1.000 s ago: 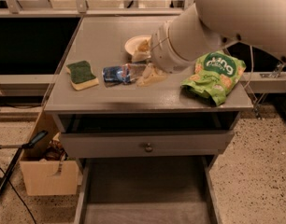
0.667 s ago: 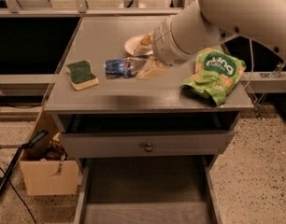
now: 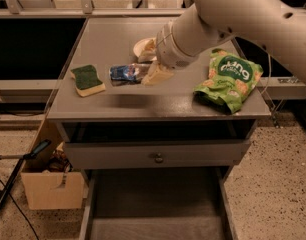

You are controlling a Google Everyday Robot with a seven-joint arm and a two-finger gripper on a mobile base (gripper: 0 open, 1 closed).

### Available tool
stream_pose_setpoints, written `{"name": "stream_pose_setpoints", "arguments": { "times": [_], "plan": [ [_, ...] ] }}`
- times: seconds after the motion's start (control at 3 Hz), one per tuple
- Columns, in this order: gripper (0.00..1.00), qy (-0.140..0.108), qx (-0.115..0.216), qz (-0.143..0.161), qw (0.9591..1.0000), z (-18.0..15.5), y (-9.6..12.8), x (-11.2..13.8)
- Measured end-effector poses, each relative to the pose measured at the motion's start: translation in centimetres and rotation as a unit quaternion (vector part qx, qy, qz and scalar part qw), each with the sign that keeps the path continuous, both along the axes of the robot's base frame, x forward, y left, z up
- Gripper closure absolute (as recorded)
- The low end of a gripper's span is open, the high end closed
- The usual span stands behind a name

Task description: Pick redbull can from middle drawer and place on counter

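Observation:
The redbull can [image 3: 123, 73] lies on its side, blue and silver, over the left middle of the counter [image 3: 118, 39]. My gripper [image 3: 143, 75] reaches in from the upper right and is shut on the can's right end. It holds the can just above the surface, with a shadow beneath. The middle drawer [image 3: 153, 204] stands pulled out at the bottom of the view, and its flat floor is bare.
A green and yellow sponge [image 3: 87, 80] lies left of the can. A white bowl [image 3: 142, 46] sits behind the gripper. A green snack bag [image 3: 229, 78] lies at the counter's right. The knob drawer [image 3: 155, 158] is closed. A cardboard box [image 3: 45, 186] stands on the floor at left.
My arm has shifted slightly back over the counter, carrying the can a little farther from the front edge. Sponge, bowl and bag have not moved.

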State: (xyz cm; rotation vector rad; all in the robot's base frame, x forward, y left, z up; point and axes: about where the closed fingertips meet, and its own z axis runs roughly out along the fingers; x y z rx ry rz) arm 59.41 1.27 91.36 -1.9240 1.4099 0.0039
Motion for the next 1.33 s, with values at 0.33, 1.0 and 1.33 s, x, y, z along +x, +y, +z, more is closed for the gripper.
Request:
{"name": "stream_pose_setpoints", "arguments": {
  "times": [0.33,1.0,1.33],
  "plan": [
    [1.00,0.023,-0.012,-0.012,0.9996,-2.7,-0.9,0.0],
    [0.83,0.041,-0.022,-0.022,0.9987,-4.9,-1.8,-0.4],
    [0.60,0.041,-0.022,-0.022,0.9987,-4.9,-1.8,-0.4]
  ]
}}
